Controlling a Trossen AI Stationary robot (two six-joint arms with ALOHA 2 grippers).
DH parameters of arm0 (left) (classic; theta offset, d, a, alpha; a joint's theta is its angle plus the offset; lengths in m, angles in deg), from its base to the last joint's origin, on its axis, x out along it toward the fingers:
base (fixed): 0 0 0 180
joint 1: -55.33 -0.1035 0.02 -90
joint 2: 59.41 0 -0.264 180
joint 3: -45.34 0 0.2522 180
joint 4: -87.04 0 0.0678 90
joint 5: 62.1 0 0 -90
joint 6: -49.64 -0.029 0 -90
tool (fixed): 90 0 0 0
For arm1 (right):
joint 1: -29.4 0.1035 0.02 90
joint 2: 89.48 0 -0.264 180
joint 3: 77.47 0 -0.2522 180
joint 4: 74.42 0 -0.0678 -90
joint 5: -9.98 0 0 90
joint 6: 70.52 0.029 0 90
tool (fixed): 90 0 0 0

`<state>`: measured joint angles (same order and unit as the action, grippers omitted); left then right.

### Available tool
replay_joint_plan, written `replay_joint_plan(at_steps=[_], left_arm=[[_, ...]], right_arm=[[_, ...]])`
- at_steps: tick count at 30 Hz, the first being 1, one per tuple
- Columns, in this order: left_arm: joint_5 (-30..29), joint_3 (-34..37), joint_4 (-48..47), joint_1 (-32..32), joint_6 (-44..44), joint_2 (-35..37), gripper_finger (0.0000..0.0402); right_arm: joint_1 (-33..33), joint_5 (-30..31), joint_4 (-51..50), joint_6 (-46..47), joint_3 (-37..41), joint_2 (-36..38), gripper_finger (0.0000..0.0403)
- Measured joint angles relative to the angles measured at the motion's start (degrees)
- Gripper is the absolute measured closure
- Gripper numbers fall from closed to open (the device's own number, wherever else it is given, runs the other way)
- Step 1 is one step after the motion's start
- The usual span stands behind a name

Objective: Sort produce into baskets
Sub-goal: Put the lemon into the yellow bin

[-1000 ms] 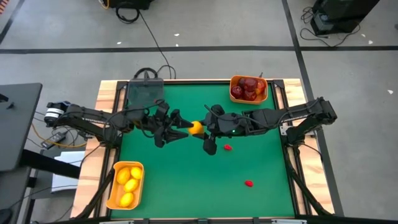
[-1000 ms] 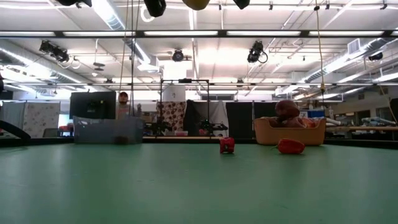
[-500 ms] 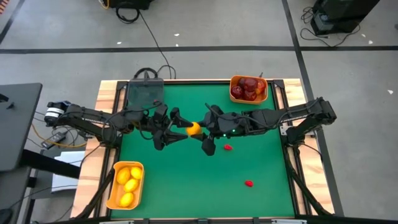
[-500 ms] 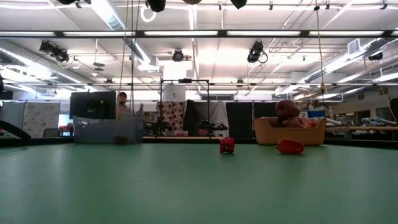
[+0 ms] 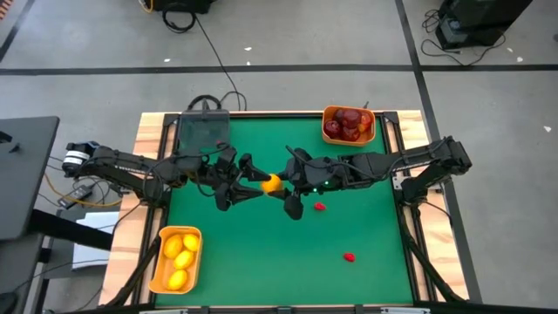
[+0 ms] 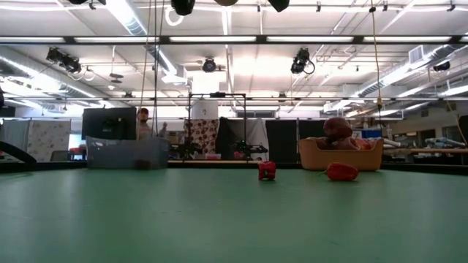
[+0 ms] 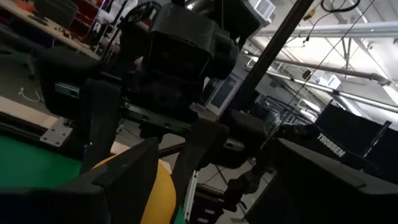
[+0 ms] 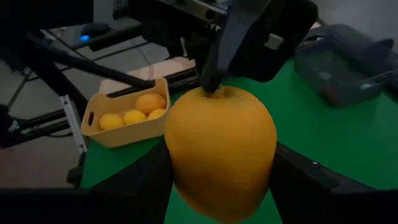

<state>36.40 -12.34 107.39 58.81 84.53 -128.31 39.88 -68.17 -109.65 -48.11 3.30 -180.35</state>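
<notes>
Above the middle of the table, the right gripper [image 5: 281, 184] clamps a round orange fruit while the left gripper [image 5: 253, 180], fingers spread wide, meets it.

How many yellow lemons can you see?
4. Four lie in the orange bin at the table's front left corner: lemons. A round orange fruit is up in the air at mid-table, held in the right pincer. More could hide underneath.
</notes>
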Motion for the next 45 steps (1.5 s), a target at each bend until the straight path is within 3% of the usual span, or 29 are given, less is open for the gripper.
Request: replay_joint_plan(at_steps=[4, 9, 17, 29, 45], left_arm=[[-0.6, 0.0, -1.5, 0.0, -1.2, -0.1, 0.0074], [-5.4, 0.4, -3.0, 0.0, -6.4, -0.4, 0.0073], [-5.4, 0.2, -0.3, 0.0, -6.9, -0.3, 0.0073], [-1.4, 0.3, 0.4, -0.3, 0.4, -0.3, 0.0073], [-1.3, 0.3, 6.0, -0.5, 5.2, -0.2, 0.0073]], right_arm=[[-0.1, -3.2, -1.4, 0.5, 0.0, 0.0, 0.0166], [-0.3, -10.9, 0.9, 0.1, -0.1, 0.1, 0.0166], [-0.5, -9.3, 3.1, -0.8, -0.2, 0.1, 0.0166], [-0.4, 0.2, 4.9, -6.7, -0.3, 0.2, 0.0166], [-0.5, 0.7, 9.4, -10.9, -0.2, 0.3, 0.0166]])
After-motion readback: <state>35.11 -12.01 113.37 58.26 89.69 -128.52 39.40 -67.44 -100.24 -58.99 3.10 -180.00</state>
